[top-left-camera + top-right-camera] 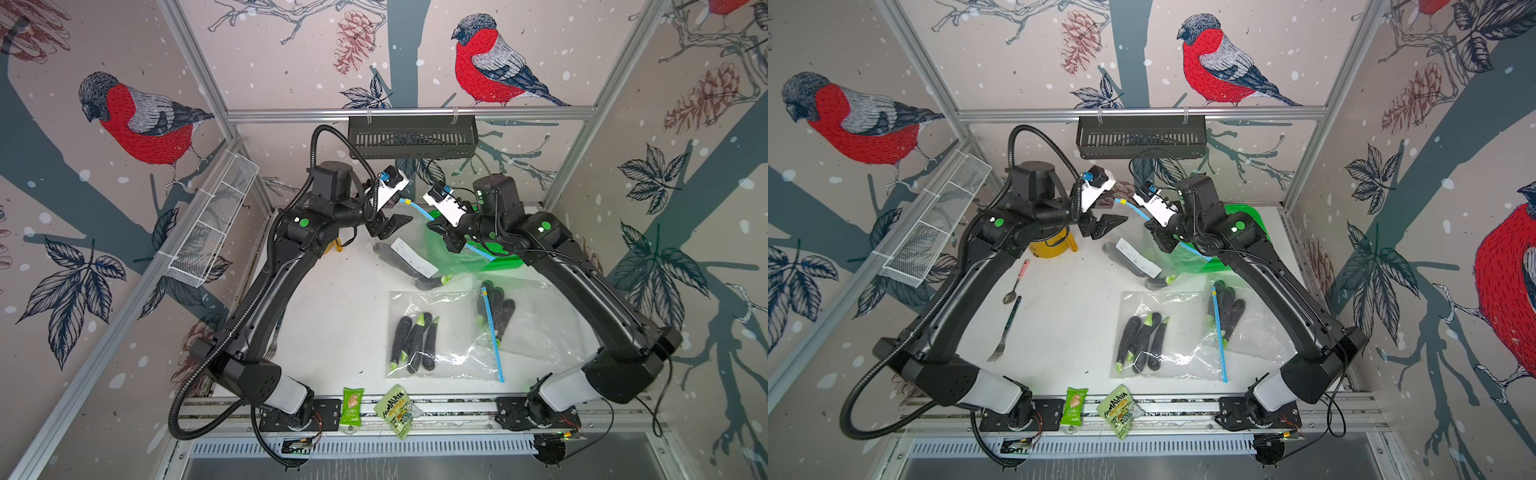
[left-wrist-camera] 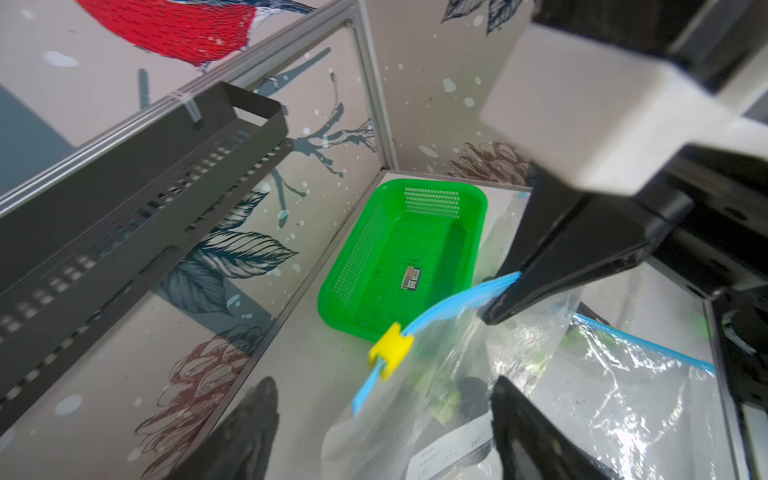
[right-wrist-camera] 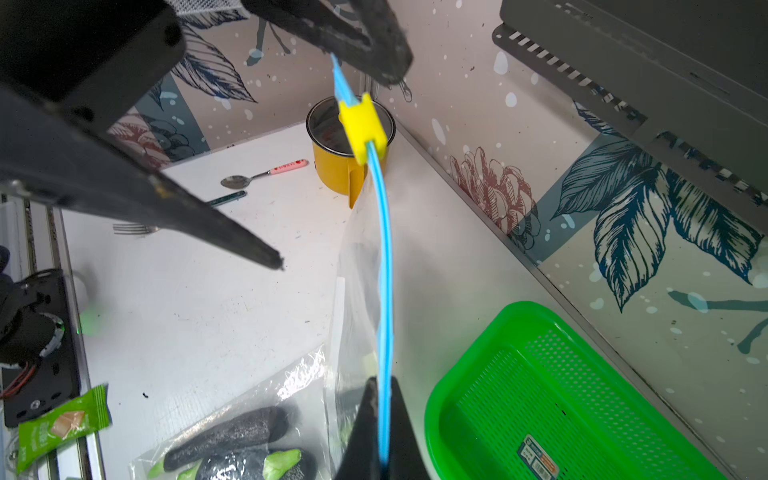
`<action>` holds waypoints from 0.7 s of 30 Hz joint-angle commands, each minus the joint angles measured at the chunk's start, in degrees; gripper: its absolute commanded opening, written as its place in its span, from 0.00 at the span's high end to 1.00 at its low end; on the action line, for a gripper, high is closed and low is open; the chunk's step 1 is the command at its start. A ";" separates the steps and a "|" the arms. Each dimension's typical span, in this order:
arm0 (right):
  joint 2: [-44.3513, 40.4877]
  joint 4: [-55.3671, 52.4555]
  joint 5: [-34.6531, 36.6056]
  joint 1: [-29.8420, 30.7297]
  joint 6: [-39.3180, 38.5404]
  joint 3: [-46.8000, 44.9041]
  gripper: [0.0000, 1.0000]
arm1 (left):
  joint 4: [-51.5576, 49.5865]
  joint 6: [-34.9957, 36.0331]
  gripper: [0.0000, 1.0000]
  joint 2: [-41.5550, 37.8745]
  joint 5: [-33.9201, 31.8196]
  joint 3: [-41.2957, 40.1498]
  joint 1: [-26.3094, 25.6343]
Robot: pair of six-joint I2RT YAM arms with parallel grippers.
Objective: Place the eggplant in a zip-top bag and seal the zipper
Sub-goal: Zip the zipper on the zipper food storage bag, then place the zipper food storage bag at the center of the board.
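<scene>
We are looking at the left gripper (image 1: 392, 227) hovering near 12 o'clock above the table (image 1: 332, 316). Its fingers (image 3: 232, 241) are standing wide apart and gripping nothing. The yellow slider (image 1: 409, 202) is sitting at the end of the blue zipper strip (image 3: 384, 270), close to the upper finger. From the right wrist view we cannot tell whether the strip's tip is touching that finger.

The right gripper (image 3: 380, 382) is pinching the same strip further along, at about 1 o'clock, with its fingers pressed fully together on the blue plastic. The zip-top bag (image 1: 453, 257) is hanging from the strip between the 2 grippers, and its lower part is resting on the table. The eggplant (image 1: 390, 255) is lying inside it, dark under a white label (image 1: 415, 257), with its green stem end pointing toward 5 o'clock.

At 5 o'clock a flat bag (image 1: 453, 361) is lying with several eggplants inside. A neighbouring bag (image 1: 540, 328) is lying just beside it, at its 3 o'clock side. The green basket (image 2: 432, 183) is sitting in the 2 o'clock corner behind the held bag. In a top view the yellow mug (image 1: 1050, 249) is standing at 10 o'clock, with a spoon (image 1: 1015, 286) and a fork (image 1: 1005, 328) lying near 9 o'clock.
</scene>
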 commanded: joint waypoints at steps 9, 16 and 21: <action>5.90 2.96 4.59 10.41 0.98 7.75 0.97 | 33.71 -22.24 0.03 -20.76 -30.12 -20.07 6.01; 8.93 5.99 3.41 16.88 3.29 8.82 0.97 | 39.55 -25.78 0.03 -30.29 -46.77 -27.13 6.31; 10.80 9.36 1.40 19.51 4.84 8.21 0.98 | 40.30 -26.52 0.03 -33.69 -51.90 -28.91 6.63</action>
